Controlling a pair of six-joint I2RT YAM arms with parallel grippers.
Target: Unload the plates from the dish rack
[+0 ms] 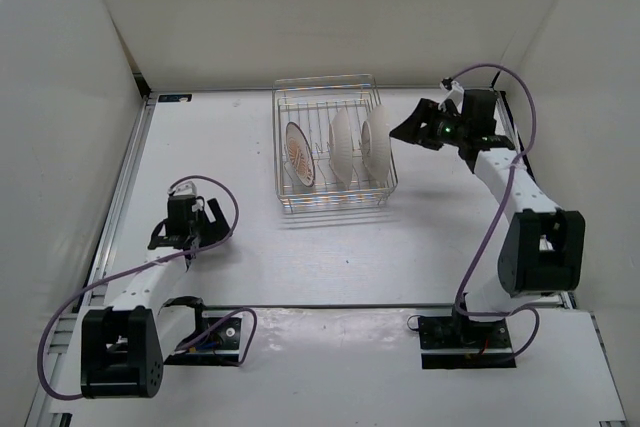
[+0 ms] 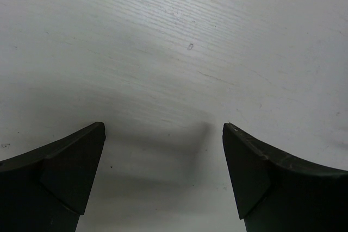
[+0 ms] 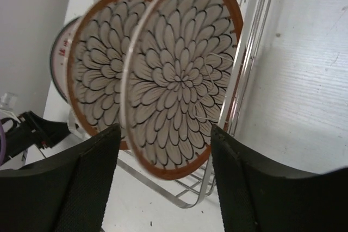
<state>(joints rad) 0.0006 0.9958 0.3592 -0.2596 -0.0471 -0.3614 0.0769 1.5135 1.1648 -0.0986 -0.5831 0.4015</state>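
Nothing unloaded yet: all three plates stand upright on edge in the dish rack (image 1: 325, 82), which sits at the far middle of the table (image 1: 220, 147). The pale-faced plate (image 1: 299, 156) is in the left slot, a petal-pattern plate (image 1: 341, 144) in the middle and another petal-pattern plate (image 1: 375, 140) on the right. No plate lies on the table.

The right end effector (image 1: 405, 129) is just beside the rack's right side, jaws wide and holding nothing. In the right wrist view it is aimed at the patterned face of the rightmost plate, which sits between the two fingers. Contact not evident. Likely step is the approach for the first grasp.

The left end effector (image 1: 165, 237) hovers over bare table at near left, well apart from the rack, jaws wide, empty.

Left to do: all three plates out and set down.
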